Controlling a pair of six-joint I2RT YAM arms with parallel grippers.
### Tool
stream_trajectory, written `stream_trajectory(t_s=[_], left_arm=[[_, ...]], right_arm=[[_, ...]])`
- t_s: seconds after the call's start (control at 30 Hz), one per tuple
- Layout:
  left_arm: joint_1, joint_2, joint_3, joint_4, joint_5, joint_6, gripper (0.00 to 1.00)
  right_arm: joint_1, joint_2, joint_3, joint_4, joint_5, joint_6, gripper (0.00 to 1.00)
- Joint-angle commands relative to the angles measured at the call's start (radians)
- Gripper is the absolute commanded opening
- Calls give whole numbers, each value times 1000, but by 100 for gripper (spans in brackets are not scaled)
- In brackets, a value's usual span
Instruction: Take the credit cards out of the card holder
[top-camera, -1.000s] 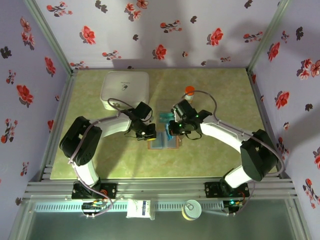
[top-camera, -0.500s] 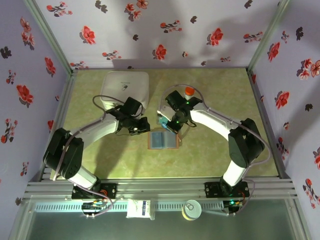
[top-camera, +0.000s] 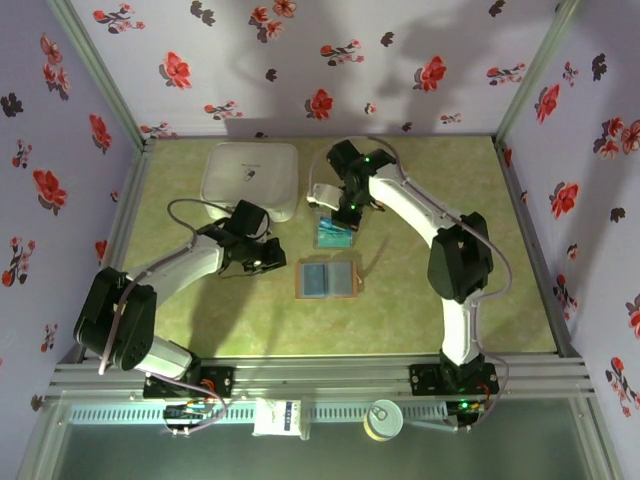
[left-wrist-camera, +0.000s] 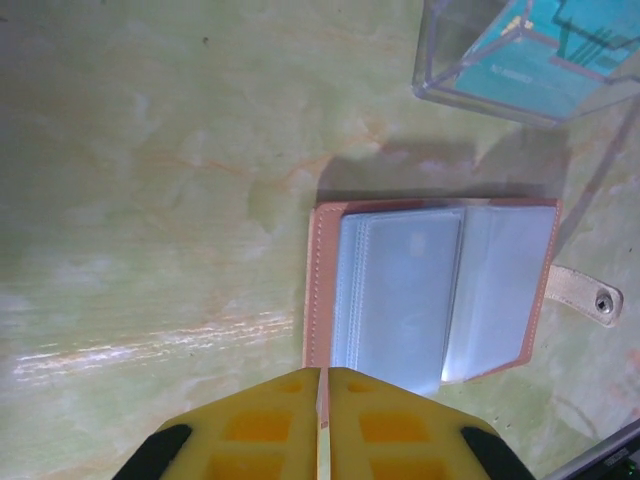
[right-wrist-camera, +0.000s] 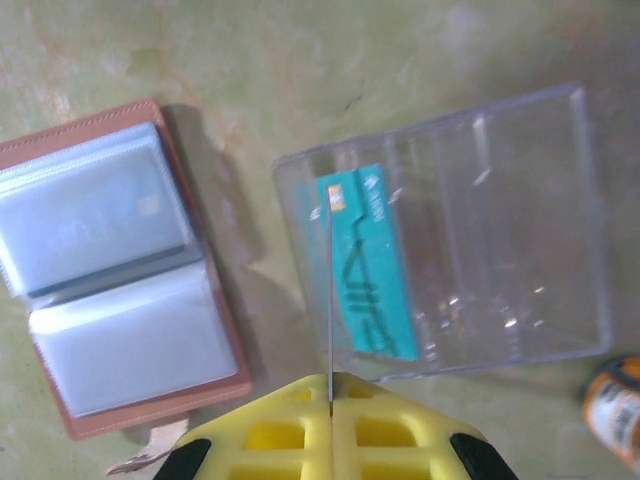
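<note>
Left hand (left-wrist-camera: 322, 385) is hanging shut and empty, yellow fingertips pressed together, over the counter (top-camera: 430, 300) just beside the left edge of the card holder (left-wrist-camera: 430, 290). Holder is lying open and flat, tan cover down, pale pockets facing up, snap strap (left-wrist-camera: 585, 295) sticking out to one side. Pockets are looking mostly blank; cannot tell whether any card is sitting inside.

Just beyond the holder, the clear tray (right-wrist-camera: 500, 230) is holding a teal card (right-wrist-camera: 372, 265) lying flat in one compartment. Right hand (right-wrist-camera: 330, 385) is hanging above the tray's near wall, fingertips closed tight. A thin pale line is running up from the seam between them across the tray. It is possibly a card gripped edge-on, possibly only glare; cannot tell. An orange-capped bottle (right-wrist-camera: 615, 405) is standing just beside the tray. Farther back, the white box (top-camera: 250, 178) is sitting apart from the work.

Judgement: step in hand is looking like delivery of a card to the tray. Doing it well means keeping the right hand square over an open compartment, going low before letting go, and avoiding the bottle when leaving. For any further pull, the left hand should be pinning the cover's edge, not the pockets, so the holder is not sliding while a card is being drawn out.
</note>
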Motion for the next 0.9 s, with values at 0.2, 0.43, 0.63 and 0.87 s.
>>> stream_trajectory(t_s=[0.2, 0.43, 0.63, 0.87], left_arm=[[33, 0, -6, -18, 16, 44, 9], [41, 31, -11, -19, 28, 54, 9], [44, 58, -3, -18, 36, 58, 9], [46, 75, 12, -34, 39, 66, 9]], right_arm=[[-32, 221, 367, -248, -36, -121, 0], [-51, 294, 429, -253, -33, -142, 0], [-59, 342, 431, -259, -38, -158, 1], [-73, 355, 433, -249, -50, -161, 14]])
